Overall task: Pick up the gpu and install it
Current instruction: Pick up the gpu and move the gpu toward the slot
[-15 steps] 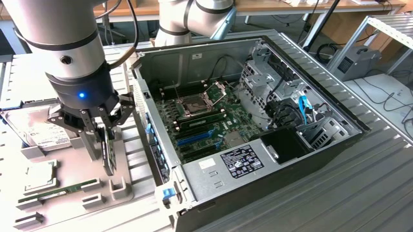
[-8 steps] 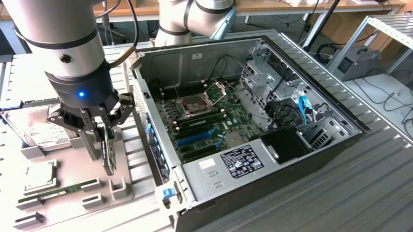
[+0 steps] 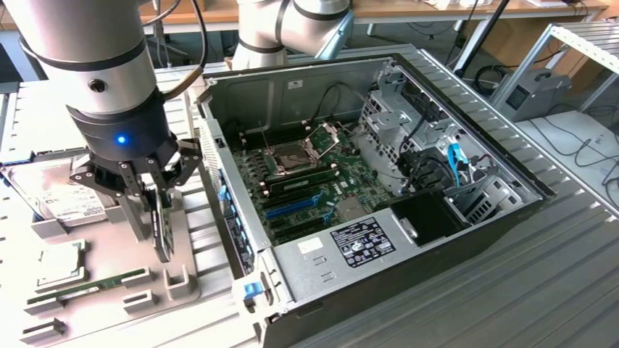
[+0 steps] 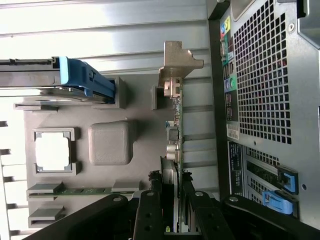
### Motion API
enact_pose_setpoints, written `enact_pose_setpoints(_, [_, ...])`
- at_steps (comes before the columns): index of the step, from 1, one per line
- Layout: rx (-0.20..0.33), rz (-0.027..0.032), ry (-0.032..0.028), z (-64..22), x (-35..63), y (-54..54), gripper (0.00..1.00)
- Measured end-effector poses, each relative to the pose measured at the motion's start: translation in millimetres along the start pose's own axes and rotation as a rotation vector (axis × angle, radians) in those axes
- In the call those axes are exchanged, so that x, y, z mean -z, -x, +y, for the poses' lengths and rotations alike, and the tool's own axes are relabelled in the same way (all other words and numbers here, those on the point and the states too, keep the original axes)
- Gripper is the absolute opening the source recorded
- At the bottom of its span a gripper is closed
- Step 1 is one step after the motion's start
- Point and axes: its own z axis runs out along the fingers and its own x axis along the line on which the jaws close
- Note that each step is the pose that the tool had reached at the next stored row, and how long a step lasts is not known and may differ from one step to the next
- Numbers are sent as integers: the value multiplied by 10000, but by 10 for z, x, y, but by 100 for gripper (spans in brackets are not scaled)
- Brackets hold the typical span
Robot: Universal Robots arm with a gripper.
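Observation:
My gripper (image 3: 155, 221) hangs over the grey holder tray (image 3: 106, 308), at the exterior view's left of the open computer case (image 3: 280, 87). It is shut on the gpu (image 3: 164, 235), a thin green card held on edge between the fingers. From the wrist, the gpu (image 4: 176, 125) appears edge-on, with its silver end bracket (image 4: 177, 62) at the far end and the gripper (image 4: 171, 185) clamped on the near end. The card stands over the tray's slot block (image 4: 156, 96), close beside the case's rear panel (image 4: 260, 75). Whether it still touches the slot I cannot tell.
On the tray lie a silver hard drive (image 3: 58, 196), a square processor (image 3: 58, 264) and a long memory stick (image 3: 87, 286). Inside the case the motherboard (image 3: 309, 181) shows blue card slots (image 3: 290, 206). A second arm's base (image 3: 280, 29) stands behind the case.

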Motion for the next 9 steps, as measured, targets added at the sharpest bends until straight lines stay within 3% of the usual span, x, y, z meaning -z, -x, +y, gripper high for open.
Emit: enact_pose_setpoints(9, [0,0,0,1,26,1,26])
